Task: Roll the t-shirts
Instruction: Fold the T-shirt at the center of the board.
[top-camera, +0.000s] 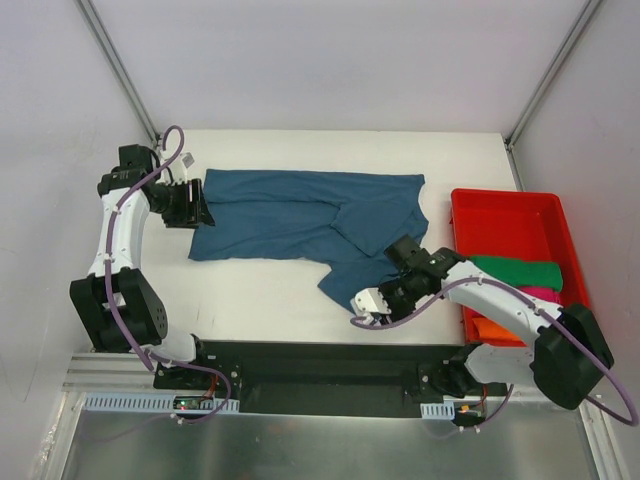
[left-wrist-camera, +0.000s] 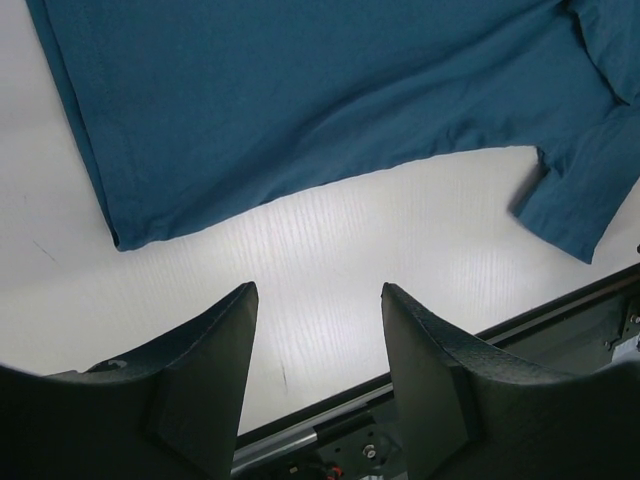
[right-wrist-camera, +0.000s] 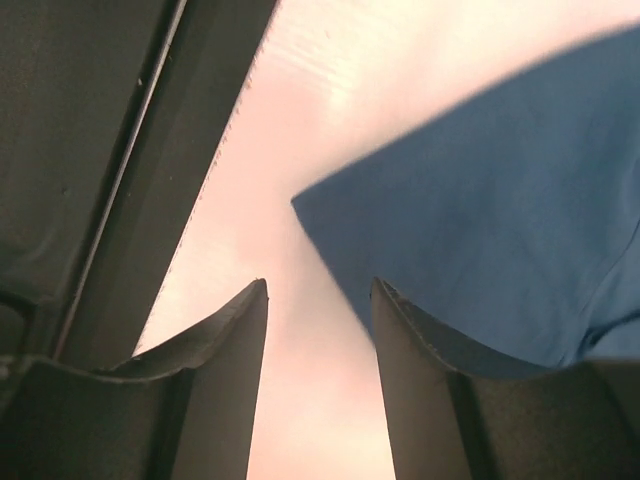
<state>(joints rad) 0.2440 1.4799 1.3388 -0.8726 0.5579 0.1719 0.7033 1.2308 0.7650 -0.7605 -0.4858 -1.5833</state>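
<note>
A dark teal-blue t-shirt (top-camera: 290, 215) lies spread flat across the middle of the white table. My left gripper (top-camera: 195, 208) is open and empty at the shirt's left edge. In the left wrist view (left-wrist-camera: 318, 290) its jaws hang over bare table, with the shirt (left-wrist-camera: 300, 90) beyond them. My right gripper (top-camera: 362, 302) is open and empty, low over the table beside the shirt's near sleeve. In the right wrist view (right-wrist-camera: 318, 285) a corner of the shirt (right-wrist-camera: 500, 200) lies just ahead and right of the fingertips. Green (top-camera: 515, 270), pink (top-camera: 548, 293) and orange (top-camera: 495, 328) shirts lie in the bin.
A red plastic bin (top-camera: 505, 200) stands at the table's right side, next to the right arm. A black rail (top-camera: 320, 360) runs along the near edge and shows in both wrist views. Frame posts stand at the back corners.
</note>
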